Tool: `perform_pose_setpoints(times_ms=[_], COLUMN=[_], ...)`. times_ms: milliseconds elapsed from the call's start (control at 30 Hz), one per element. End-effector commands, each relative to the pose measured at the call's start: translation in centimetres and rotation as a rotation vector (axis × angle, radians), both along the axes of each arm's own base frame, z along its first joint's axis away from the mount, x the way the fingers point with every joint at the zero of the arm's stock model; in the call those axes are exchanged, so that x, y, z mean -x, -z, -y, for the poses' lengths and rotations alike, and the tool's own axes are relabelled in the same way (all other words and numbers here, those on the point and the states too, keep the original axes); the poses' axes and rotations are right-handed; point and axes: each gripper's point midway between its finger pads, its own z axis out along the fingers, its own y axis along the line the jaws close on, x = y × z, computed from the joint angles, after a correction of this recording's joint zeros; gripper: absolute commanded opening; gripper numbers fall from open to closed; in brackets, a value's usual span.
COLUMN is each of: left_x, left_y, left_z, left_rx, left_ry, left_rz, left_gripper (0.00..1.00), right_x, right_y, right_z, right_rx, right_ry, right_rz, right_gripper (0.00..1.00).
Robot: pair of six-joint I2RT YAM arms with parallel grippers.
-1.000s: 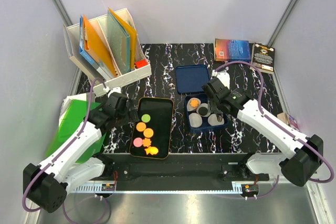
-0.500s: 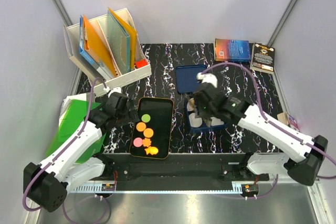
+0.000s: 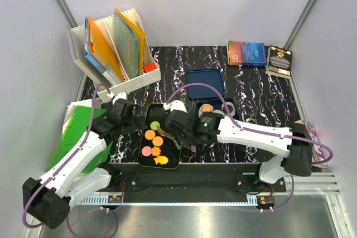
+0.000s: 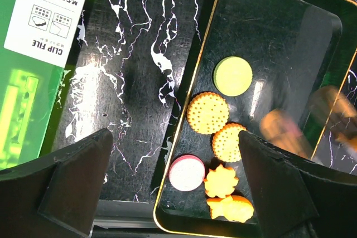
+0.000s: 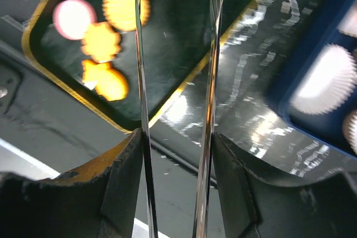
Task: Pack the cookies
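Over the surface (image 3: 251, 82), the right arm (image 3: 251, 134) has swung from the blue box (image 5: 312, 37) to the black tray (image 4: 279, 43). The right claw (image 5: 177, 37) is apart and empty, likely to grab more. The left claw (image 4: 174, 135) is apart too. Six cookies (image 4: 207, 113) wait in the tray.

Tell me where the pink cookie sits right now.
In the top view, the pink cookie lies inside the black tray, against its left edge near the end closest to the arm bases, just left of a star-edged orange cookie.
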Motion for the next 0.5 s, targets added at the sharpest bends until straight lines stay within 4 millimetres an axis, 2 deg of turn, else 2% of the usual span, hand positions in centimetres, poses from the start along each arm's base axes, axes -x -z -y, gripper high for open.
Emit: perform_pose_setpoints(times_ms=[0, 167, 467], left_x=[-0.9, -0.8, -0.8], left_y=[-1.3, -1.3, -1.2], left_z=[-0.2, -0.1, 0.0], left_rx=[0.004, 0.005, 0.007], left_ry=[-0.028, -0.024, -0.018], left_rz=[0.056, 0.053, 0.046], left_gripper=[0.99, 0.99, 0.99], right_x=[1.4, 2.3, 3.5], right_y=[-2.5, -2.3, 0.3], right_z=[-4.5, -5.5, -4.4], right_rx=[-0.094, -0.082, 0.000], right_ry=[-0.107, -0.144, -0.141], right_rz=[0.026, 0.018, -0.013], right_gripper=[0.58, 0.58, 0.58])
